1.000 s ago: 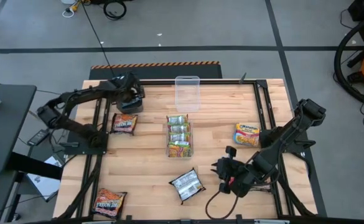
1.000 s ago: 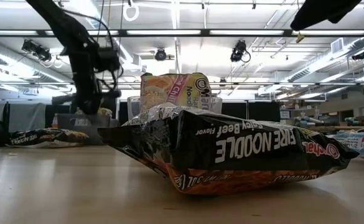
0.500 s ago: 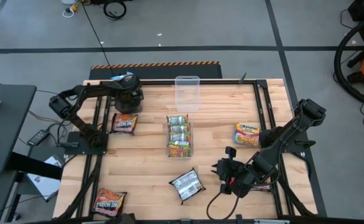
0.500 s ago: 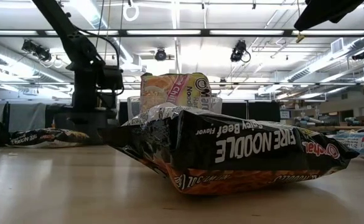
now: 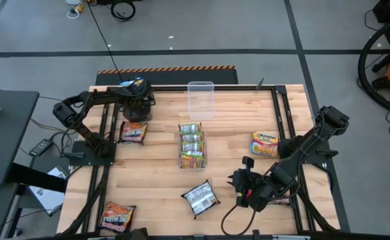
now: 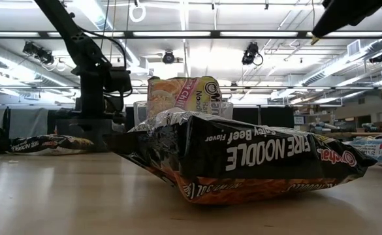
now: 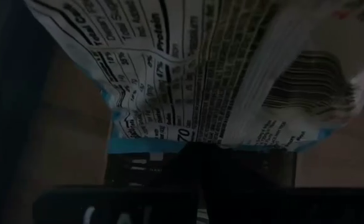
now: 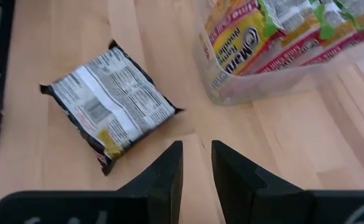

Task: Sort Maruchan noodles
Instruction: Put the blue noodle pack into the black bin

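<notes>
Left claw (image 5: pixel 135 100) grips a pale blue noodle packet (image 7: pixel 231 74) at the worktop's (image 5: pixel 148 180) far-left corner; right claw (image 8: pixel 196 163) hovers slightly parted, empty.

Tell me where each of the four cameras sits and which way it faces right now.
High: overhead, straight down on the table; both arms show.
Low: at tabletop height, level across a dark noodle packet; left arm behind.
Left wrist: on the left gripper, against a blue-edged packet.
Right wrist: past the right gripper, towards a black packet.
Shared: the filled bin also shows in the right wrist view.
</notes>
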Tool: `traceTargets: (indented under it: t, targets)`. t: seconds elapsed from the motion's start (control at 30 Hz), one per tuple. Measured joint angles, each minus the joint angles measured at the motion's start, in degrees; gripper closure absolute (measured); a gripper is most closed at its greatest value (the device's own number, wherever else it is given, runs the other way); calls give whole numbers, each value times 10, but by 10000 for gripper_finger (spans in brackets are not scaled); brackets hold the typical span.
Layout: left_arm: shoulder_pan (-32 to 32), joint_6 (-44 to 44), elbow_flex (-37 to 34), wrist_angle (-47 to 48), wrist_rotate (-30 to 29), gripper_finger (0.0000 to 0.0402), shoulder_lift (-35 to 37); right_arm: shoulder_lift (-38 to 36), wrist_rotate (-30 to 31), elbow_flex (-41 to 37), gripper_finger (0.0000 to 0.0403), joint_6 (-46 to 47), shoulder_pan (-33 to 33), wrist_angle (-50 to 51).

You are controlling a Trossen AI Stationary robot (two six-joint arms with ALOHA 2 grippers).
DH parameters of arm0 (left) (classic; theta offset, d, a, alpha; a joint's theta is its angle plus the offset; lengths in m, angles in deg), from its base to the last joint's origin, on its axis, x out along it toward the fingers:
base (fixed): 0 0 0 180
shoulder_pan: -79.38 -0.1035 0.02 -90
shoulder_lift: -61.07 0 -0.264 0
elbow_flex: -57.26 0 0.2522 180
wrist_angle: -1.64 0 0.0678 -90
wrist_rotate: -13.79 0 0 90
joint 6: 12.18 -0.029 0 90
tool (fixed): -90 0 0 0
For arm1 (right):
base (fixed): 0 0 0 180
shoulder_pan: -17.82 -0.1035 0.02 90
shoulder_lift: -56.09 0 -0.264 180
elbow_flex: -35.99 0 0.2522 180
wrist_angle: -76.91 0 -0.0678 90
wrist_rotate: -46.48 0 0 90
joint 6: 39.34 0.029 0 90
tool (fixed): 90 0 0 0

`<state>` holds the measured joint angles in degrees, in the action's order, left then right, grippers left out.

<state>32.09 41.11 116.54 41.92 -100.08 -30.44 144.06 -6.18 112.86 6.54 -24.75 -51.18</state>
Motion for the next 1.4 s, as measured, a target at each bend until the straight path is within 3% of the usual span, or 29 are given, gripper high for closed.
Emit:
traceTargets:
  t: [0.27, 0.43, 0.57, 0.63, 0.83, 0.93, 1.2, 1.4]
  targets:
    - [3, 0, 0, 3, 2, 309, 3, 0, 19, 0, 307, 39, 0, 78]
    - [8, 0, 0, 6, 1, 265, 32, -13, 51, 0, 284, 81, 15, 207]
    - [15, -2, 0, 5, -3, 246, 72, -33, 48, -14, 256, 118, 49, 308]
    - [24, -16, 0, 6, -4, 243, 94, -50, 18, -39, 244, 124, 76, 325]
    - [66, -49, 0, 4, -8, 241, 172, -102, -98, -130, 223, 47, 154, 299]
    - [97, -76, 0, 1, -32, 241, 210, -119, -152, -165, 222, 6, 230, 274]
    - [210, -146, 0, -2, -49, 241, 284, -83, -196, -179, 222, -71, 418, 204]
    - [287, -182, 0, 2, -48, 241, 365, -34, -220, -179, 228, -34, 452, 196]
